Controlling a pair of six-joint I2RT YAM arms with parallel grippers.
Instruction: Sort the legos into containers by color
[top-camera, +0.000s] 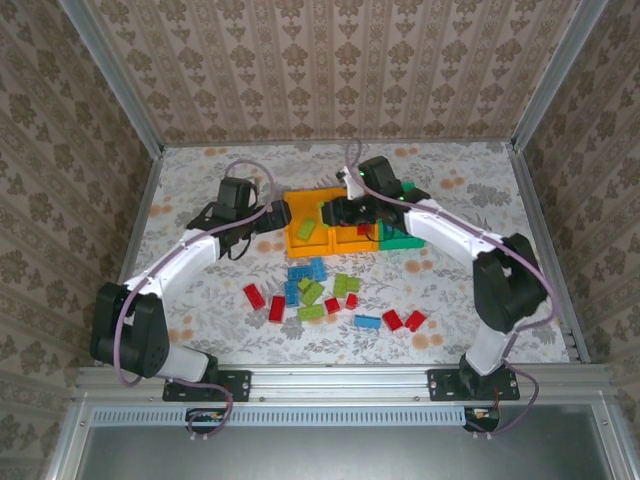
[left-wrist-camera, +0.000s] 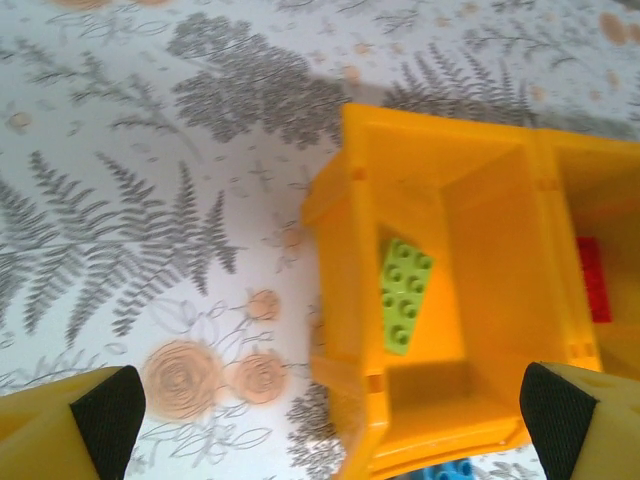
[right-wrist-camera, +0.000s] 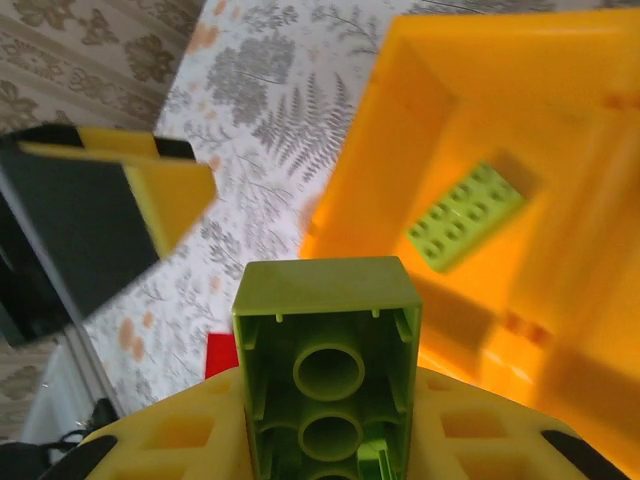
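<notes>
Right wrist view showed your right pincer (right-wrist-camera: 327, 450) clamped on a lime green brick (right-wrist-camera: 327, 340), held near the corner of an orange bin (right-wrist-camera: 560, 90) where another green brick (right-wrist-camera: 465, 217) lay flat. You were mid-delivery, I judged. The next move called for carrying it over the rim, then letting go. Your left pincer (left-wrist-camera: 332, 415) stood wide apart, empty, above that bin's edge. Loose bricks (top-camera: 315, 290) waited on the desk (top-camera: 220, 310).

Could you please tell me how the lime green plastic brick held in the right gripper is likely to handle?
The lime green hollow plastic brick looks stiff, so the right gripper probably will not deform it. Its open, tubed underside suggests it is light. Its smooth walls may slip if the grip loosens; flat-sided, it should not roll once dropped.
</notes>
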